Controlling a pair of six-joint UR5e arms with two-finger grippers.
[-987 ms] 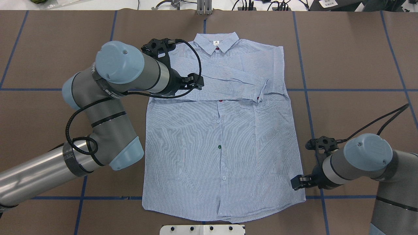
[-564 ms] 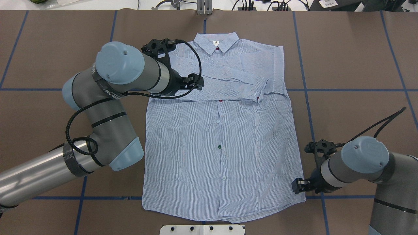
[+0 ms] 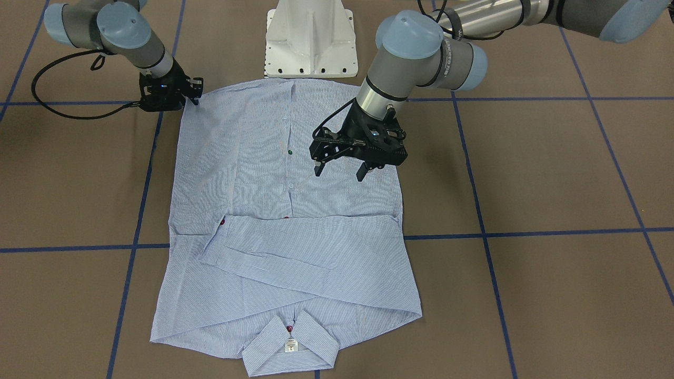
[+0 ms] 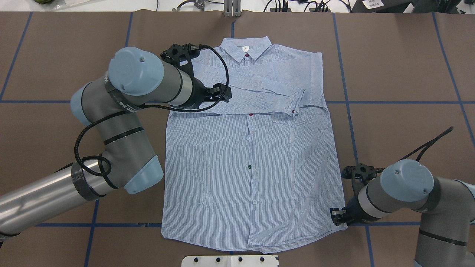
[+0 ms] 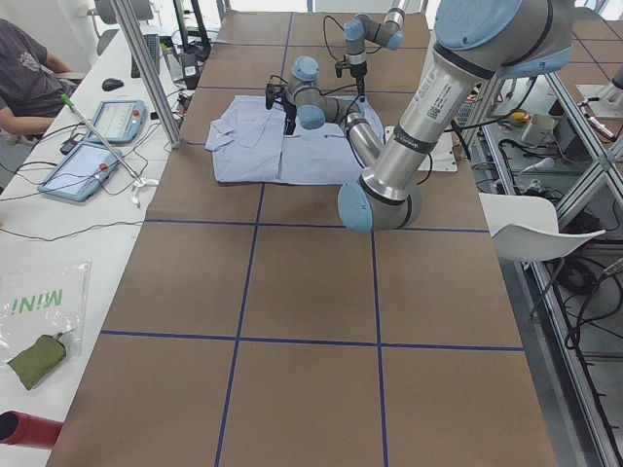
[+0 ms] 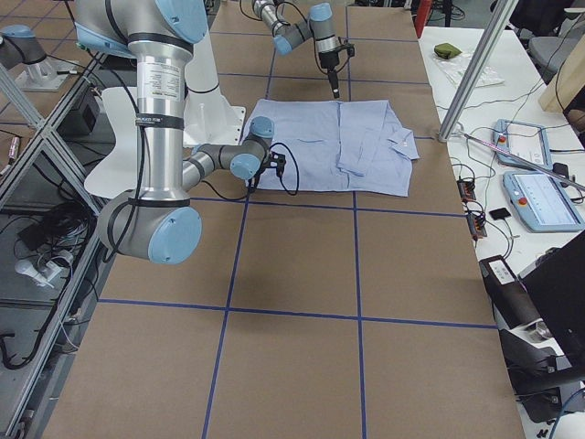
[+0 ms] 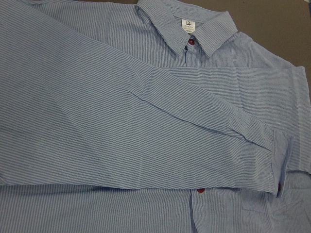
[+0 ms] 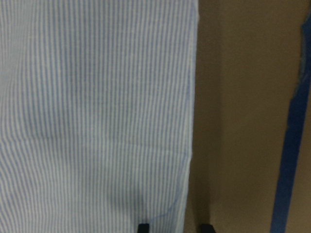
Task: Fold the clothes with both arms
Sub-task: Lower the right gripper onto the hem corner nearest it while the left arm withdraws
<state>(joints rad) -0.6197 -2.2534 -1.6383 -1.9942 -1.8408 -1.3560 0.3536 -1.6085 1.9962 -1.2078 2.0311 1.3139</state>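
The light blue striped shirt (image 4: 252, 167) lies flat and front up on the brown table, collar (image 4: 245, 46) at the far side. Its sleeves (image 4: 259, 94) are folded across the chest. My left gripper (image 3: 339, 173) hangs open and empty above the shirt's body near its left edge, below the folded sleeves (image 7: 146, 121). My right gripper (image 4: 336, 217) is low at the shirt's right edge near the hem corner. In the right wrist view its open fingertips (image 8: 143, 227) straddle the cloth edge (image 8: 189, 121), one over the shirt and one over the table.
The white pedestal base (image 3: 310, 42) stands just behind the hem. Blue tape lines (image 4: 349, 111) cross the brown table cover. In the exterior left view a seated person (image 5: 29, 68), tablets (image 5: 92, 146) and a metal post (image 5: 146, 68) are on the operators' side.
My right arm has moved toward the robot along the shirt's right edge, closer to the hem corner. The left arm and the shirt have not moved.
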